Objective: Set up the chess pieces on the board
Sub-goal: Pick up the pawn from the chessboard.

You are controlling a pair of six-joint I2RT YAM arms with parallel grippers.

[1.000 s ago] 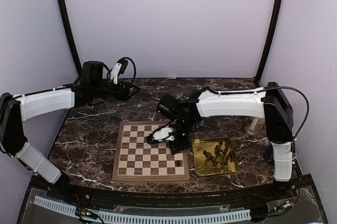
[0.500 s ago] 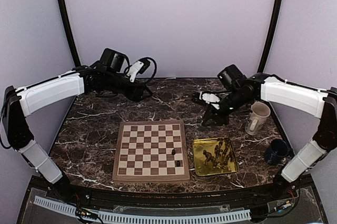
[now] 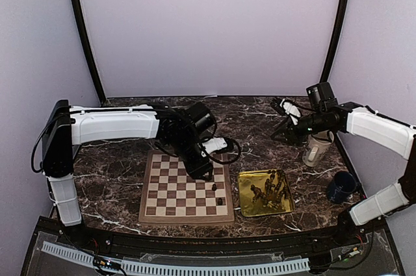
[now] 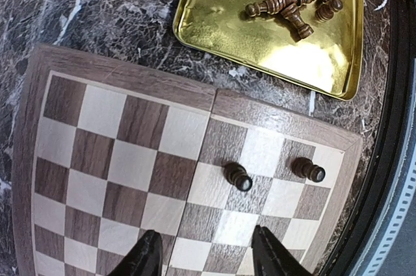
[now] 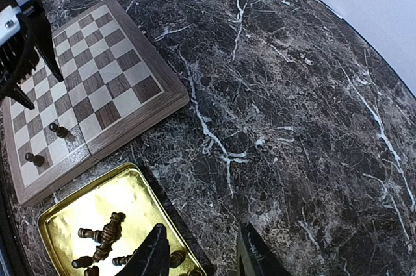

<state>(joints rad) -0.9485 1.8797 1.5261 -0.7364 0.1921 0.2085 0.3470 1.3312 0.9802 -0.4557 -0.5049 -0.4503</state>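
The wooden board lies in the middle of the table. Two dark chess pieces stand on its right side, one a row behind the other; both show in the left wrist view. The other pieces lie in a heap in the gold tray. My left gripper hovers over the board's right half, open and empty, just behind the two pieces. My right gripper is open and empty, raised over the marble behind the tray.
A cream mug stands at the right near my right arm. A dark blue mug sits at the right front. The gold tray lies just right of the board. Purple walls close in the table.
My right gripper left the board and swung back to the right, leaving a second piece standing. My left arm swung from the back left to over the board.
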